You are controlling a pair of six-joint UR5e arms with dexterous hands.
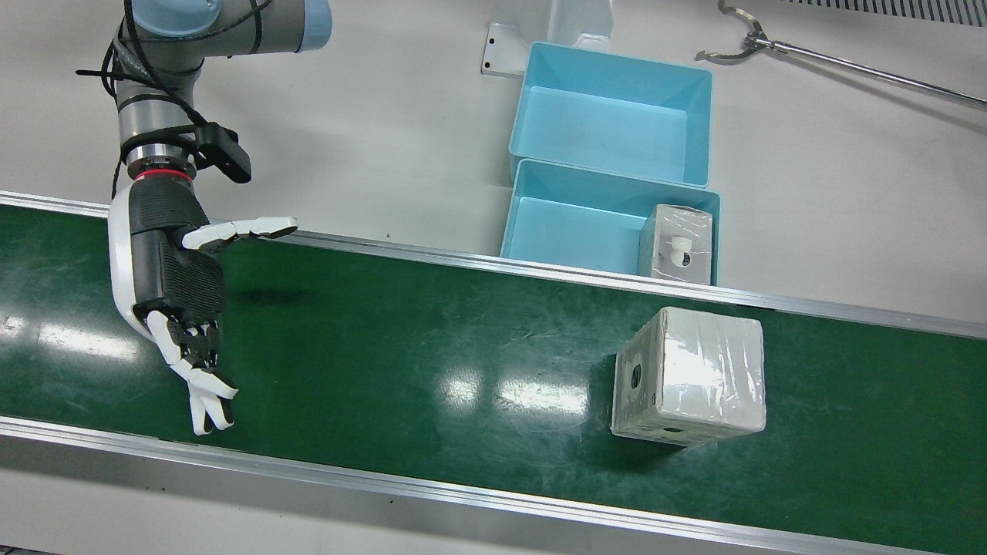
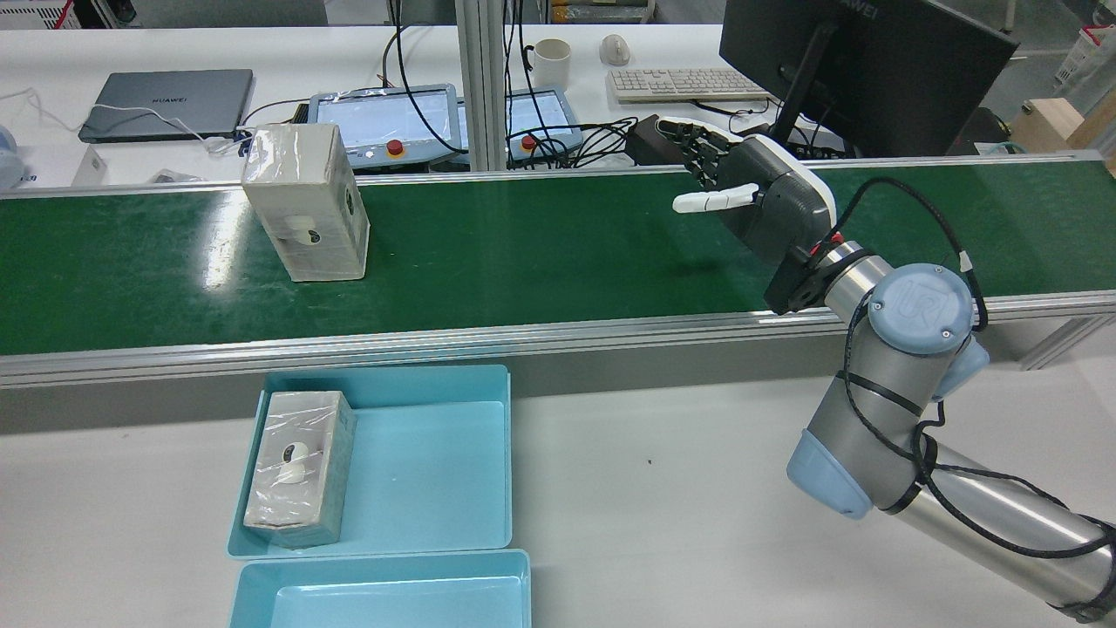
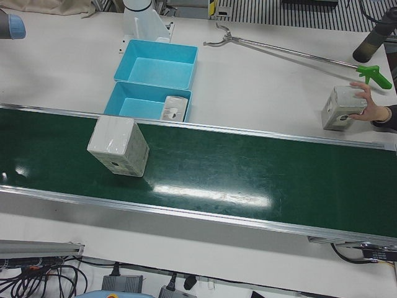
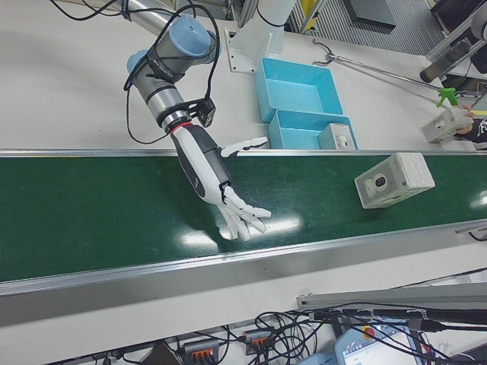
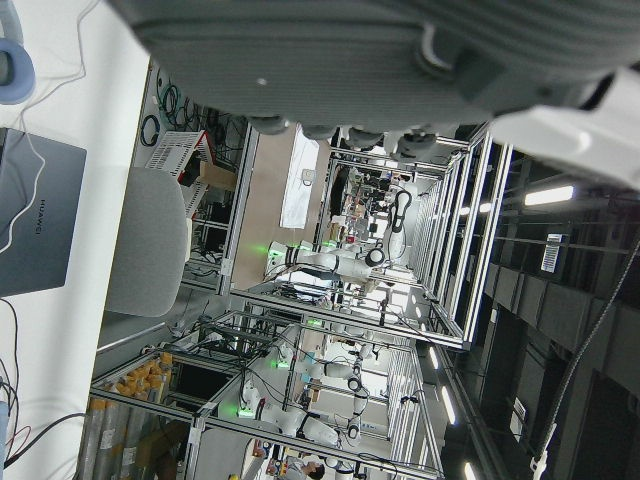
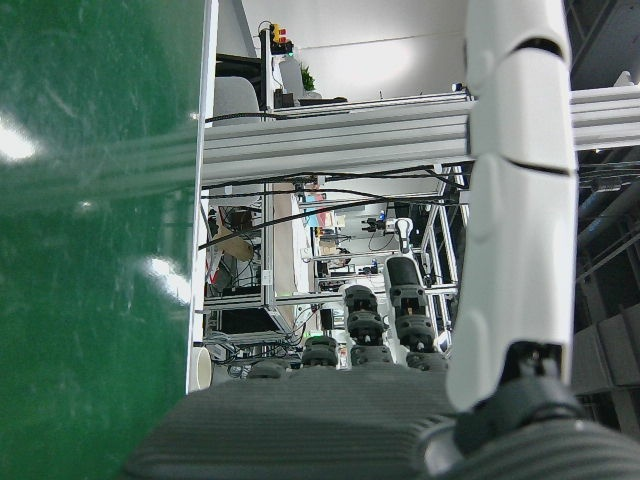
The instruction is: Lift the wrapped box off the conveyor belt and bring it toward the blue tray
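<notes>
The wrapped box (image 1: 690, 375) stands on the green conveyor belt (image 1: 401, 339), around the middle of the belt's width; it also shows in the rear view (image 2: 305, 202) and the right-front view (image 4: 394, 180). My right hand (image 1: 181, 285) is open and empty above the belt, fingers spread, far along the belt from the box; it also shows in the rear view (image 2: 754, 196). The nearer blue tray (image 1: 570, 223) holds another wrapped box (image 1: 676, 244). My left hand (image 5: 400, 50) shows only in its own view, facing the room, holding nothing.
A second blue tray (image 1: 609, 123) sits behind the first. A metal grabber tool (image 1: 810, 58) lies on the white table. A person's hand holds a further wrapped box (image 3: 341, 107) on the white table beside the belt. Aluminium rails (image 1: 540, 270) border the belt.
</notes>
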